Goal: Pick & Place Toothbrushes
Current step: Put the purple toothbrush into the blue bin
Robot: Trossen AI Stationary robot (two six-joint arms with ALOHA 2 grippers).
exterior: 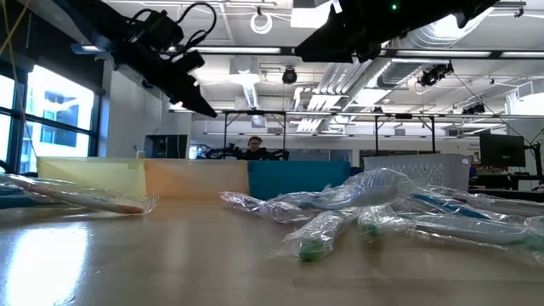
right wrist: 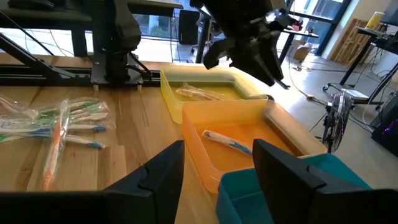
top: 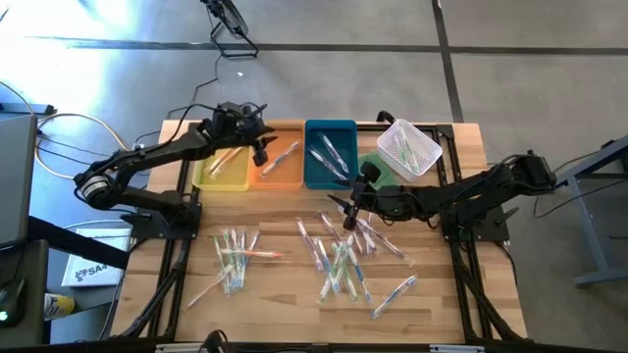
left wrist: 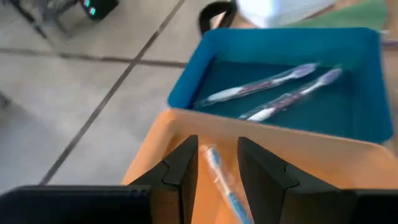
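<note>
A: Where are the toothbrushes [top: 339, 257] seen?

B: Mostly loose on the table [top: 285, 294], lower centre of the high view: a big heap at centre-right, a smaller bunch [top: 234, 257] lower left. A few are already sorted: one in the orange tray [top: 279, 178], two in the blue tray [top: 330, 178], at least one in the yellow tray [top: 222, 176].

A: Grippers?

B: The left gripper [top: 259, 149] is held above the orange tray, upper centre-left; jaws parted, nothing between them, a blue-handled brush [left wrist: 225, 186] lying below in the tray. The right gripper [top: 345, 211] is poised over the top of the big heap, jaws part open, empty.

A: How will a brush handle?

B: Judged v. light, thin, stiff inside; the clear wrapper looks slick and crinkly, so slip or a neighbour being dragged along is likely. A grip across the handle near mid-length, on a brush at the heap's edge, is advised, w/ firm closure.

A: Basket?

B: The white mesh basket [top: 409, 147] sits upper right; contents can't be told.
</note>
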